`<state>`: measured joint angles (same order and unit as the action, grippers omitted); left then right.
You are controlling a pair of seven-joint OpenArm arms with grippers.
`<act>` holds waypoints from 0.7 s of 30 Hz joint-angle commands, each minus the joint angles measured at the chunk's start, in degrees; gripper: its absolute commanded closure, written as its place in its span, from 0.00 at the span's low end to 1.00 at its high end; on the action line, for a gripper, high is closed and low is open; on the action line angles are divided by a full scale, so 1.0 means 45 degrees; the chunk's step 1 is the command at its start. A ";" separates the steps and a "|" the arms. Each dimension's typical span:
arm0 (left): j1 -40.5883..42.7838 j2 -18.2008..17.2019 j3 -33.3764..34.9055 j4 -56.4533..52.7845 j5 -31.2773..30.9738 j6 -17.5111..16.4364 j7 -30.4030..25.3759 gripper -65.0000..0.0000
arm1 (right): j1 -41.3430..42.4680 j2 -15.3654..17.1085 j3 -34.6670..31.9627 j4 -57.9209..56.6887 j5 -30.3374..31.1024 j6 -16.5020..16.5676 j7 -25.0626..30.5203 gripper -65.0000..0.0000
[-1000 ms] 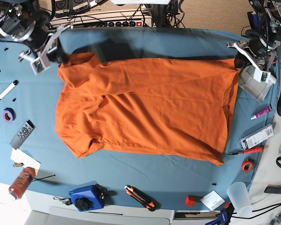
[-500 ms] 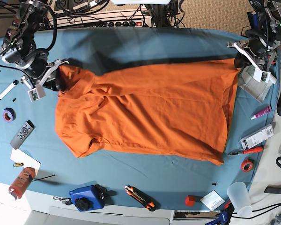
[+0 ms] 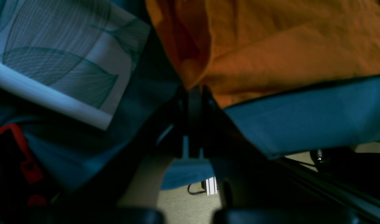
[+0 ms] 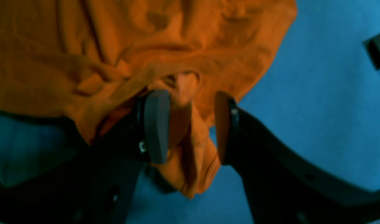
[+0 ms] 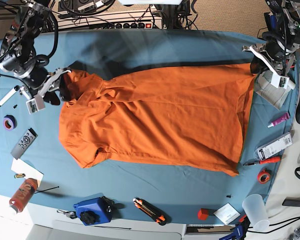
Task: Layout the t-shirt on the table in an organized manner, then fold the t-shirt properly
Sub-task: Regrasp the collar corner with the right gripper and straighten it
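The t-shirt lies spread on the tabletop; beside it, remote left, marker right.

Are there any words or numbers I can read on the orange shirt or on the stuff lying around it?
None can be read.
t-shirt: plain, no print.
white pack beside the table: has markings, too small to read.
patterned booklet: only a leaf drawing, no words.
remote: buttons too small to read.
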<state>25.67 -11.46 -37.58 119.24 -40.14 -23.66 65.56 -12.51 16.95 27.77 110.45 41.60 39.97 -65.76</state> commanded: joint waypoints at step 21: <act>-0.0029 -0.0141 -0.0049 0.0219 -0.0141 -0.0049 -0.0408 1.00 | 0.0311 0.0185 -0.2341 0.2487 0.0325 0.0008 -0.0233 1.00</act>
<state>25.69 -11.44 -37.58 119.24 -40.16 -23.66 64.84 -11.75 16.97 16.84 120.84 41.95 40.03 -68.29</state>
